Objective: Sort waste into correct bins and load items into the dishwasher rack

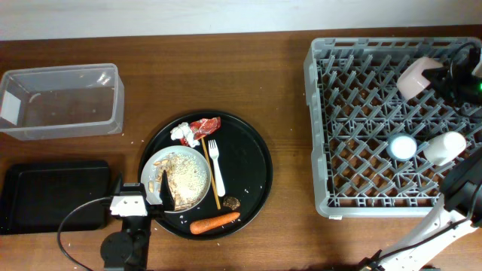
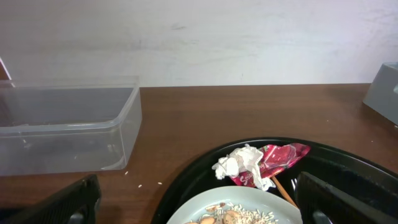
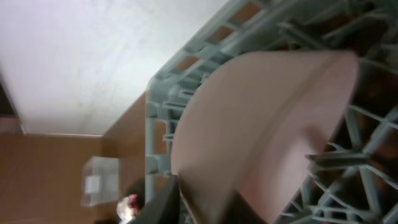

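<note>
The white plate [image 1: 153,167] with beige food crumbs [image 1: 188,178] lies on the round black tray [image 1: 252,162]. My left gripper [image 1: 161,193] stands open at the plate's near left rim, and the plate [image 2: 186,211] shows between its fingers. Crumpled white paper [image 1: 181,134], a red wrapper [image 1: 205,126], a white fork [image 1: 216,167], a thin wooden stick [image 1: 210,175], a carrot [image 1: 215,223] and a dark lump [image 1: 231,202] share the tray. In the grey dishwasher rack [image 1: 320,128] my right gripper [image 1: 449,71] is at the rim of a pale bowl [image 3: 261,124]. The blur hides its grip.
A clear tub [image 1: 60,102] stands at the back left and a shallow black tray [image 1: 53,194] at the front left. A pale blue cup [image 1: 403,147] and a white cup [image 1: 444,147] sit in the rack's right half.
</note>
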Robot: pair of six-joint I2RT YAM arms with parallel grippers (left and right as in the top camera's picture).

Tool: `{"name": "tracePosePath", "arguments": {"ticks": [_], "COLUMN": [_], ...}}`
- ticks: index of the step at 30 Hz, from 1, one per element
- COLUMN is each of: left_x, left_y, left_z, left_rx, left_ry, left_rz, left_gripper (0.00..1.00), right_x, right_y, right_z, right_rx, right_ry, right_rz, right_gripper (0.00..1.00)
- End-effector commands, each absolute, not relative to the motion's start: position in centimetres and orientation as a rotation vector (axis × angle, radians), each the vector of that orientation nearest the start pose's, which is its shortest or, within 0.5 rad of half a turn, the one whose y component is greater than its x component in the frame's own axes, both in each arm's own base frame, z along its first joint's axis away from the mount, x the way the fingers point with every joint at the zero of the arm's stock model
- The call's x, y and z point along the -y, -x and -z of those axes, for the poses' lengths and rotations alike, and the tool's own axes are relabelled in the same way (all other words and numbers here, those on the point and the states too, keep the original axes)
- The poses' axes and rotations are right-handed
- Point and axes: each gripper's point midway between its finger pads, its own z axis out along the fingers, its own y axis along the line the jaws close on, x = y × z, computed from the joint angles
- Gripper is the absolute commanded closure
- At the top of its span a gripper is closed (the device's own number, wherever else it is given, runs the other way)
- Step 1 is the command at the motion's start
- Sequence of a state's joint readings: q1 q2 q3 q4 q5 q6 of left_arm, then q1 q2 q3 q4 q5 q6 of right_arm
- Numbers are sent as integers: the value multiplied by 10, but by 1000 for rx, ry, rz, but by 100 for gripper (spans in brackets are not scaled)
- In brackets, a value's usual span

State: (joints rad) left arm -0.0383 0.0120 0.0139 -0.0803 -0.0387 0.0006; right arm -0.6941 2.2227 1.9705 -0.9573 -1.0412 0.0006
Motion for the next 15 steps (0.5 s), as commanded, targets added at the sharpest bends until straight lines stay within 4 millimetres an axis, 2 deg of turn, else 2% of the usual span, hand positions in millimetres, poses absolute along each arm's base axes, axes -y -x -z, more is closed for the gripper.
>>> {"name": "tracePosePath", "arguments": {"ticks": [1, 3, 5, 6, 7, 9, 10, 13, 15], "left_x": [3, 3, 3, 3, 3, 3, 3, 3, 3], "left_y": [-246, -246, -246, -246, -246, -246, -246, -246, -246], "left_z": [-156, -156, -156, -156, -156, -156, -156, -156, -156], "left_rx": [-1649, -1649, -1649, -1649, -1649, -1649, -1649, -1649, -1649], "left_ry": [-15, -14, -14, -14, -14, -15, -14, -14, -14], "left_rz": [-16, -16, -16, -16, -16, -16, -16, -16, -16], "left_gripper": [1, 1, 1, 1, 1, 1, 1, 1, 1], "right_x": [206, 211, 213, 207, 206, 195, 189, 152, 101], "right_y": [-462, -456, -445, -437, -433, -414, -407, -385, -371], "right_z": [-218, -236, -270, -297, -309, -357, -375, -421, -440], "right_rx": [-2175, -2166, -2134, -2098, -2081, -2004, -1979, -1928, -1948], "right_ry": [-629, -715, -772, -742, -755, -751, -722, -607, -507], "right_rz": [-963, -894, -789, -757, -739, -665, -644, -613, -658], "right_gripper": [54, 44, 39, 36, 35, 34, 31, 24, 20]}}
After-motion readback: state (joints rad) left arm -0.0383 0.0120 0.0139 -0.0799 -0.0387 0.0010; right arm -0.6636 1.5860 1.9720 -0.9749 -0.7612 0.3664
